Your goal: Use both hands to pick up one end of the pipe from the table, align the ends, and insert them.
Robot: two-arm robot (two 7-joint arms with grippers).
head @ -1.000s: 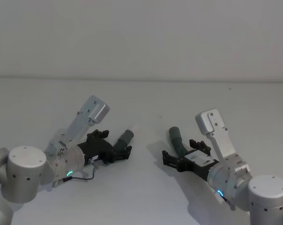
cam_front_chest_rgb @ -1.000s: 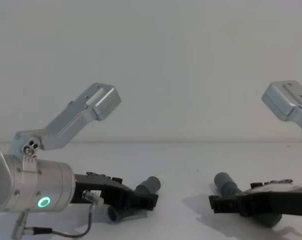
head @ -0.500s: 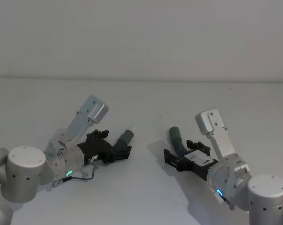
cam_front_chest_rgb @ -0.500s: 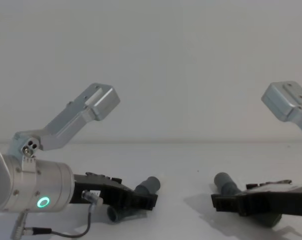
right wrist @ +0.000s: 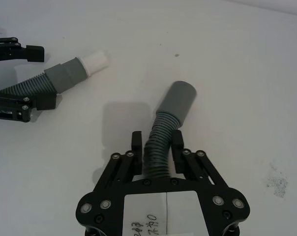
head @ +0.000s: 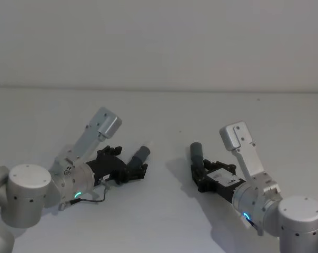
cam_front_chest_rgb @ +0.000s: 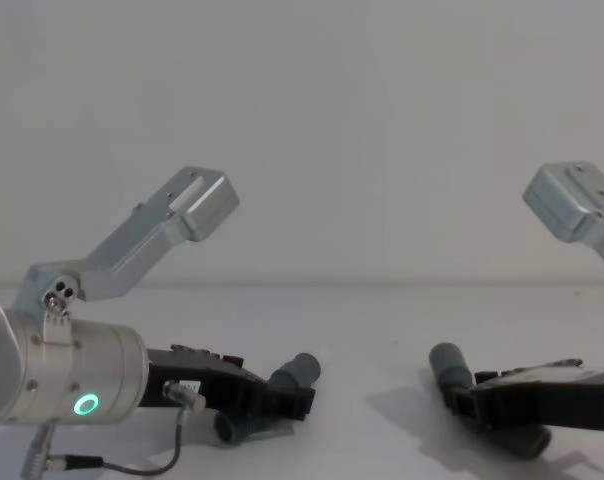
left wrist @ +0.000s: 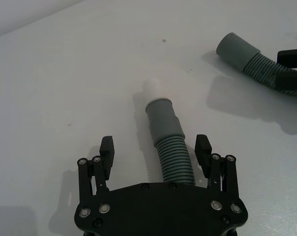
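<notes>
Dark grey plastic makes up both pieces of the pipe, and both are on the plain white surface, in its near half and well short of its far edge. Left of the middle we see the straight tube: a ribbed, corrugated length, then a smooth stepped sleeve, then a narrow, matt white tip that points away from the near edge and towards the middle. The left gripper, black plastic on a silver cylindrical wrist with a green glowing ring, sits low over the ribbed length. Its jaws stand open, one flat black finger on each side of the tube, with a strip of bare surface showing between each finger and the ribs. Right of the middle we see the curved corrugated hose, finely ribbed along its bend and ending in a smooth round cuff with a hollow mouth. The cuff is the end farthest from the near edge. The right gripper, of the same black plastic, has its jaws drawn in on the ribbed part just behind the cuff, and both fingers press against the hose. We cannot tell whether the hose rests on the surface or sits slightly above it. The white tip and the cuff are well apart, with bare surface between them.
</notes>
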